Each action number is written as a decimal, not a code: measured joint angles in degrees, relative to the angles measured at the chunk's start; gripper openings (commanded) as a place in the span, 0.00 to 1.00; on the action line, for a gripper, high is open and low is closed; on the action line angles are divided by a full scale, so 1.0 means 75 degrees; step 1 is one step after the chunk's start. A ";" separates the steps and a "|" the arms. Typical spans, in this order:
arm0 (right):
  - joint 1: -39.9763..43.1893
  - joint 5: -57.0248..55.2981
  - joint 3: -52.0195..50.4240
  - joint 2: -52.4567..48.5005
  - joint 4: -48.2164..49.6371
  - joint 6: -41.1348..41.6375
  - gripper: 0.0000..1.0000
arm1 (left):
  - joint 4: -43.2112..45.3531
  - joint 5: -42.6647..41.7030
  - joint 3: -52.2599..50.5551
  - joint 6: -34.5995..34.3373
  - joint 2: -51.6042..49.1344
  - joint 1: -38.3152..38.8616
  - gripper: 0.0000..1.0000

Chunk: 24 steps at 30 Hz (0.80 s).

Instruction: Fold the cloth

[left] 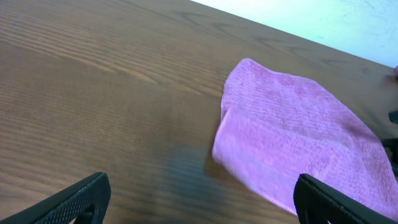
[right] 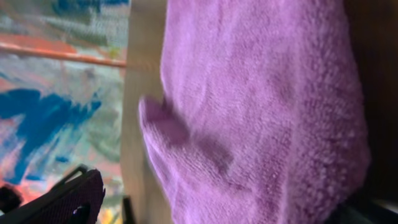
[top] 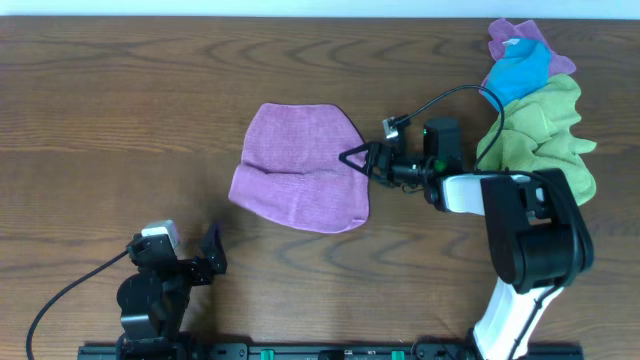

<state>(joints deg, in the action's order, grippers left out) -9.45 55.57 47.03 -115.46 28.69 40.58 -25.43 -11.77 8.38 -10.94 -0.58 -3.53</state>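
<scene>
Right gripper [top: 356,158] sits at the edge of the cloth [top: 298,165], its jaws spread wide and clamped on nothing. In its wrist view, lavender fabric fills the space between the fingers. The cloth lies on the table [top: 100,120] directly ahead of these fingertips. Left gripper [top: 212,250] hangs well apart from the cloth, likewise released, with the cloth ahead of it and to its right.

The cloth looks spread out, not yet folded. A soft crease crosses it and one side is rumpled along it, and the outline is rounded. Squaring it up, and then folding it, seems left to do.

Count: two grippers and one cloth in work. Three spare cloths are bunched behind the right gripper, past its arm: a green cloth [top: 545,130], a blue cloth [top: 520,70] and a second purple cloth [top: 515,38].
</scene>
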 measured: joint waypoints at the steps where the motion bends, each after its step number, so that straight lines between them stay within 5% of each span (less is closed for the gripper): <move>1: 0.0044 -0.0149 -0.0012 -0.0055 0.0300 0.0093 0.99 | 0.0000 0.0000 0.0000 0.0000 0.0000 0.0000 0.95; 10: 0.0600 0.0090 0.1183 -0.0312 0.1346 0.0568 0.98 | 0.0000 0.0000 0.0000 0.0003 0.0000 0.0000 0.95; 15: 0.0580 0.1192 0.2323 -0.0300 0.1530 0.0618 0.88 | 0.0003 0.0000 0.0000 0.0000 0.0000 0.0000 0.95; 24: 0.1119 0.1177 0.2480 -0.0286 -0.2882 -0.0047 0.90 | 0.0003 0.0003 0.0000 0.0003 0.0000 0.0000 0.95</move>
<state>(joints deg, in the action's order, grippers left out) -1.06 64.40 65.63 -117.60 7.07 40.23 -25.41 -11.75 8.38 -10.92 -0.58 -3.53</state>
